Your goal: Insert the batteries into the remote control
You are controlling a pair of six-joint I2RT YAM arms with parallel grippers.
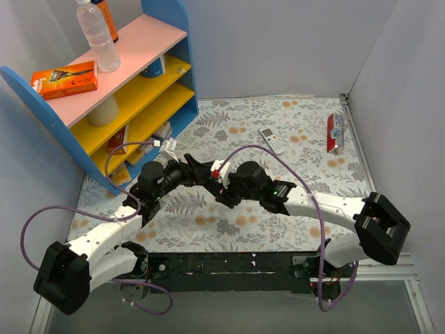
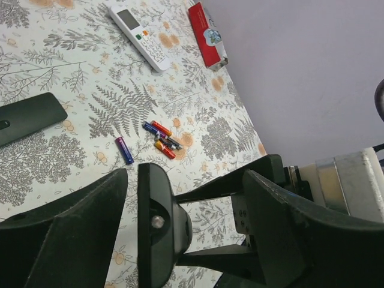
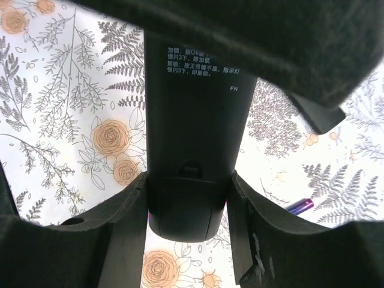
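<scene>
The right gripper [image 3: 189, 180] clasped the matte black remote control [image 3: 195, 120], its far end hidden; the left gripper [image 2: 186, 175] jaws stood wide.

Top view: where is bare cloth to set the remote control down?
Free: between the white remote and the red pack; the far strip beside the shelf. Crowded: the centre, where the left gripper and right gripper meet at the remote control, near the batteries.
</scene>
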